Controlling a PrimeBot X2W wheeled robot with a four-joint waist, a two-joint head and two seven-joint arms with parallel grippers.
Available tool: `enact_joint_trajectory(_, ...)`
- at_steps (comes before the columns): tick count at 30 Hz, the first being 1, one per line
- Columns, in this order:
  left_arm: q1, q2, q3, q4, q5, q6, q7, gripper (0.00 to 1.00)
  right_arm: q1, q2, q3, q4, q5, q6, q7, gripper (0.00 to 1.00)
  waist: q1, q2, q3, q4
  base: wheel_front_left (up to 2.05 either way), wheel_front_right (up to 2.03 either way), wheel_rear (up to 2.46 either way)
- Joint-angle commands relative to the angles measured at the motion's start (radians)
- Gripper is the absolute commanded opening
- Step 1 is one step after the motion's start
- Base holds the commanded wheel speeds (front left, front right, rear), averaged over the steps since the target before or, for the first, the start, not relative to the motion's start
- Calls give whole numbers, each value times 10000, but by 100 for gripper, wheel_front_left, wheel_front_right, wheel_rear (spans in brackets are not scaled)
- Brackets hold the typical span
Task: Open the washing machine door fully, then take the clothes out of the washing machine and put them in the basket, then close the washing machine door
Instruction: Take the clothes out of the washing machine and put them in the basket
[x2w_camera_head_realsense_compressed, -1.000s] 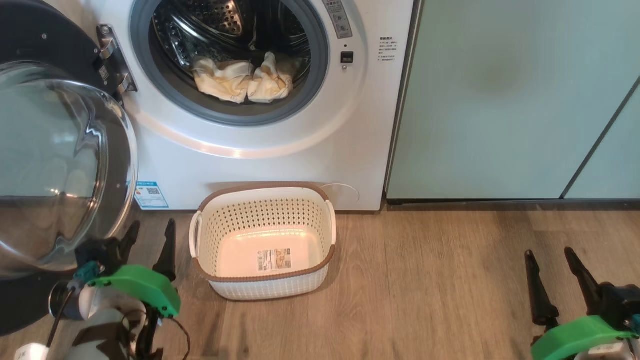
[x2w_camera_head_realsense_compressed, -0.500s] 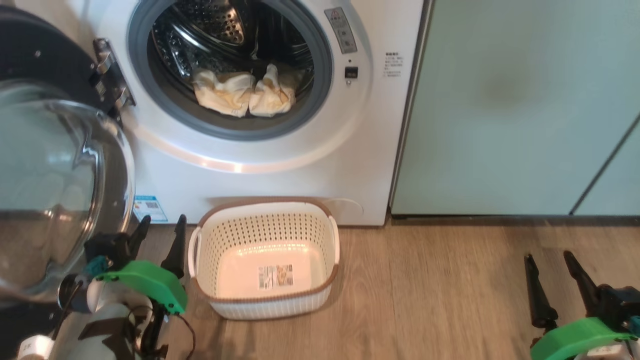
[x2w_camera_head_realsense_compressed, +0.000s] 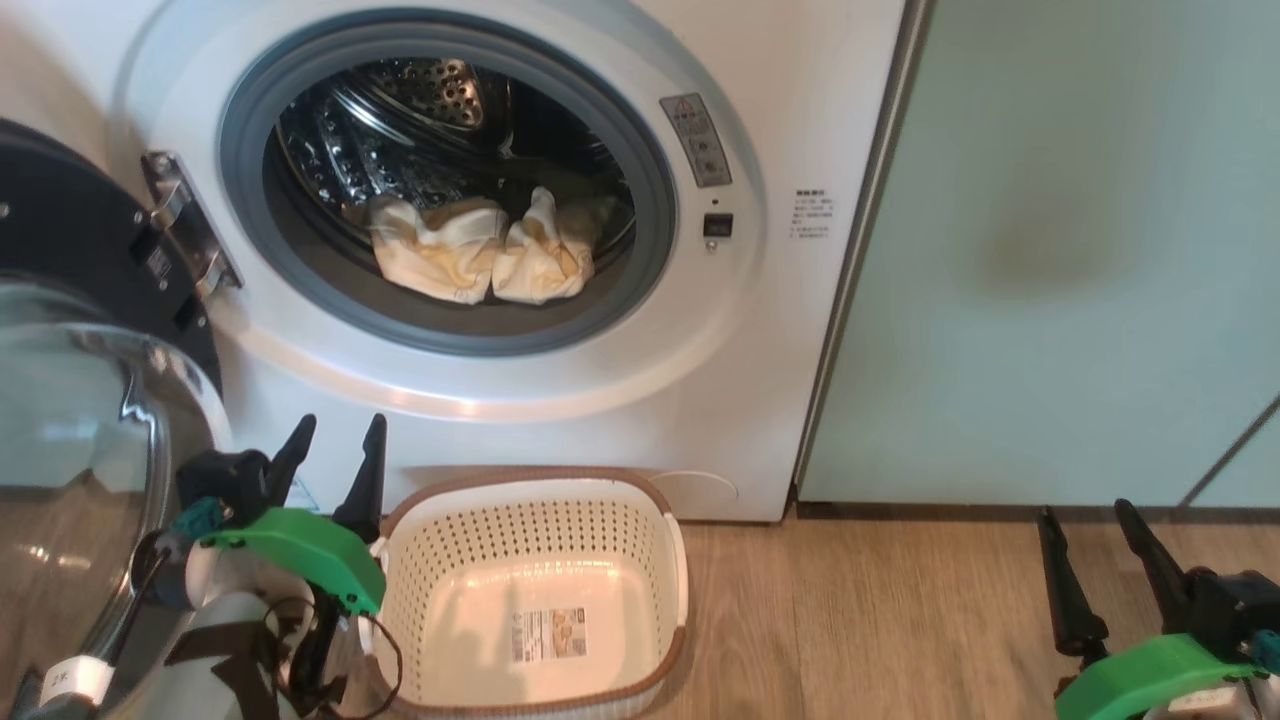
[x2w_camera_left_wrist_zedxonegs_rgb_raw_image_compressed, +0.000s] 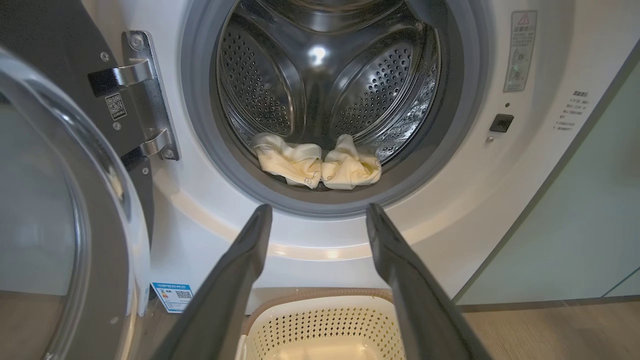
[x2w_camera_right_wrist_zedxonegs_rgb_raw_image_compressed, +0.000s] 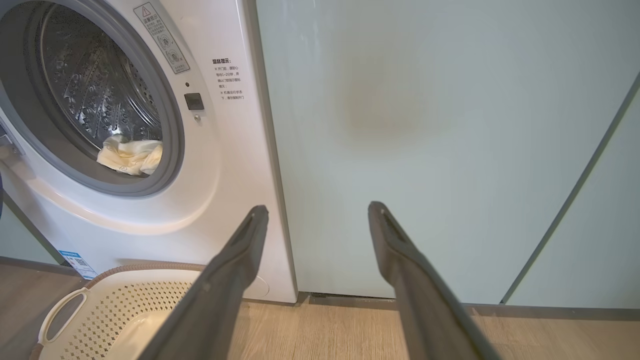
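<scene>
The washing machine (x2w_camera_head_realsense_compressed: 560, 400) stands with its door (x2w_camera_head_realsense_compressed: 70, 440) swung wide open to the left, black ring and glass bowl facing me. Pale yellow clothes (x2w_camera_head_realsense_compressed: 480, 255) lie at the front of the steel drum, also seen as clothes (x2w_camera_left_wrist_zedxonegs_rgb_raw_image_compressed: 317, 162) in the left wrist view and clothes (x2w_camera_right_wrist_zedxonegs_rgb_raw_image_compressed: 131, 156) in the right wrist view. The empty cream basket (x2w_camera_head_realsense_compressed: 530, 600) sits on the floor below the opening. My left gripper (x2w_camera_head_realsense_compressed: 335, 435) is open beside the basket's left rim, near the door glass. At the lower right my right gripper (x2w_camera_head_realsense_compressed: 1088, 520) hangs open above the floor.
Pale green cabinets (x2w_camera_head_realsense_compressed: 1060, 250) stand right of the machine. The wood floor (x2w_camera_head_realsense_compressed: 880, 620) stretches out to the right of the basket. The door hinge (x2w_camera_head_realsense_compressed: 185, 230) sits at the opening's left edge.
I have moved forward, so the machine and basket sit lower in the picture. The left gripper has moved towards the machine front. Both grippers stay open.
</scene>
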Motion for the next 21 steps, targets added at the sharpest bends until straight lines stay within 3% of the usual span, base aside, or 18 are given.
enact_joint_trajectory(1, -489, 307, 276, -319, -100, -10, -91, 100, -359, -72, 218, -289, 45, 44, -97, 100, -2, -1, 2, 9, 96, -96, 0)
enact_joint_trajectory(21, -471, 260, 476, 282, 211, 187, -91, 100, -330, -105, 250, -265, 69, 44, -97, 100, -2, -1, -32, -32, 17, -17, 0)
